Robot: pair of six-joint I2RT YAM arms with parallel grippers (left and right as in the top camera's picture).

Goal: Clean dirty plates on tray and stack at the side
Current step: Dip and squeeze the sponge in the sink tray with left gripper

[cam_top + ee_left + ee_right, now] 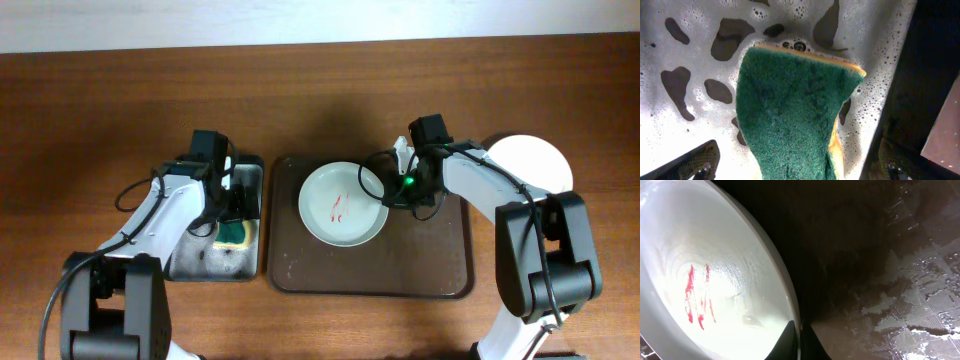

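A pale mint-green plate (343, 203) with red scribble stains lies on the left half of the dark brown tray (420, 265). My right gripper (405, 186) is shut on the plate's right rim; in the right wrist view the two dark fingers (800, 341) pinch the rim, with the red stains (692, 292) inside the plate (715, 255). A white plate (535, 160) lies on the table to the right of the tray, partly under my right arm. My left gripper (232, 210) is open over the green sponge (235, 234). Its fingers (797, 165) straddle the sponge (790, 110) without touching it.
The sponge lies in a smaller metal tray (205, 262) with soapy foam (685, 30), left of the brown tray. The brown tray's wet surface (900, 280) shows to the right of the plate.
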